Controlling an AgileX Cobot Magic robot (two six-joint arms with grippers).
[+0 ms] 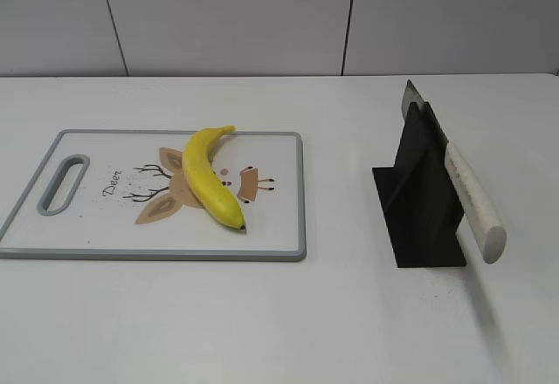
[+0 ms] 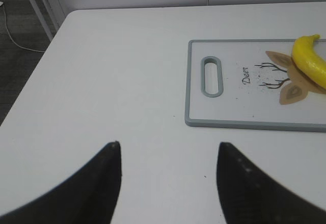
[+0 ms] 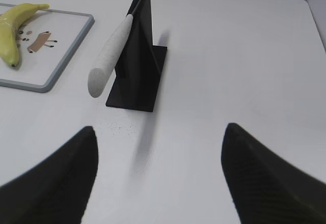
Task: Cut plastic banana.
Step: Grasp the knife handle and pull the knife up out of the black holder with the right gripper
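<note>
Knife handle [image 3: 109, 51] at 11 o'clock of right gripper [image 3: 158, 173], jaws spread, empty | plastic banana [image 1: 212, 174] on cutting board [image 1: 105, 227], long axis 12-to-5 | left gripper [image 2: 168, 183] jaws spread, banana at 2 o'clock.

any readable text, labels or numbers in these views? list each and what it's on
"Deer": small dark script printed on the cutting board, beside the deer drawing and its antlers; it reads in the exterior and left wrist views.
Nothing else: the banana, the knife, the black knife stand and the table carry no readable writing, brand or number.
</note>
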